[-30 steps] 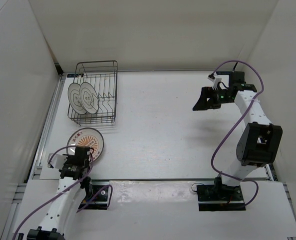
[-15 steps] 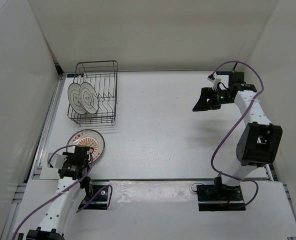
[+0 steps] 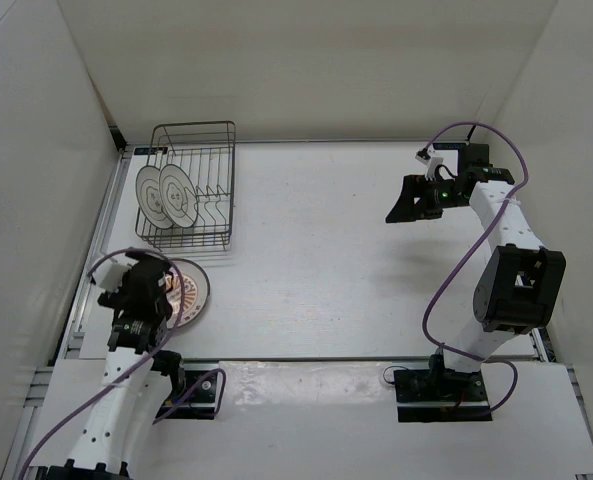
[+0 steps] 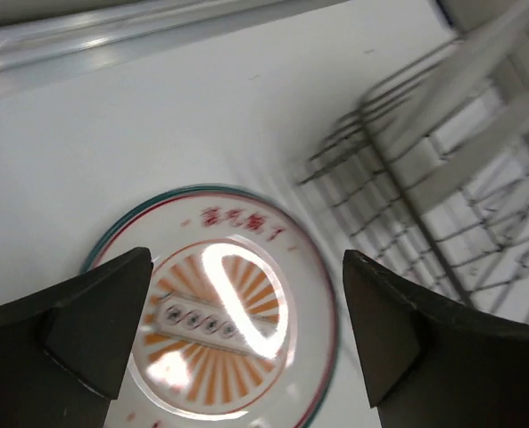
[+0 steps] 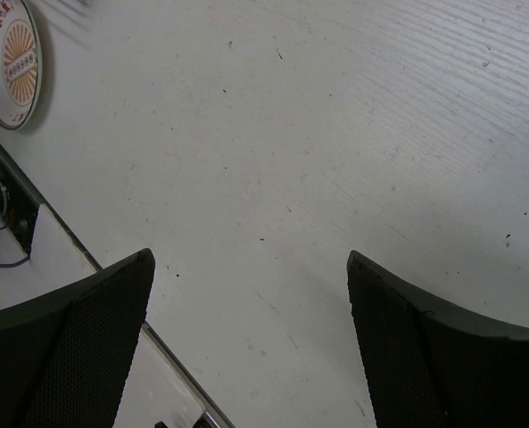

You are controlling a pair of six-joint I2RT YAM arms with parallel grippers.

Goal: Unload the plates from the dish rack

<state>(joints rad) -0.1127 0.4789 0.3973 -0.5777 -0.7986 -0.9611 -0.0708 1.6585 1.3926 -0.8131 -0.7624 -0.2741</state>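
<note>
1. Lying flat on the table (image 3: 326, 260) near its near-left corner is the sunburst plate (image 4: 215, 312), face up, with orange-red rays around its centre and a thin dark rim line
2. The left hand (image 4: 246, 263) hangs above this plate with its two fingers (image 4: 86, 312) spread wide; nothing is pinched between them and they are clear of the plate
3. From above, the left hand and its purple cable (image 3: 111, 262) cover the plate's left part
4. The dish rack (image 3: 232, 190) stands in the far-left corner of the table, just beyond the sunburst plate and apart from it
5. Two ring-patterned plates (image 3: 153, 195) stand upright on edge, side by side, in the slots at the rack's left end; the slots towards its right end hold nothing
6. The right hand (image 3: 396, 212) is over the far-right part of the table, well apart from the rack, its fingers (image 5: 68, 348) spread wide over bare table and holding nothing
7. The right wrist view shows the sunburst plate at its top-left corner
</note>
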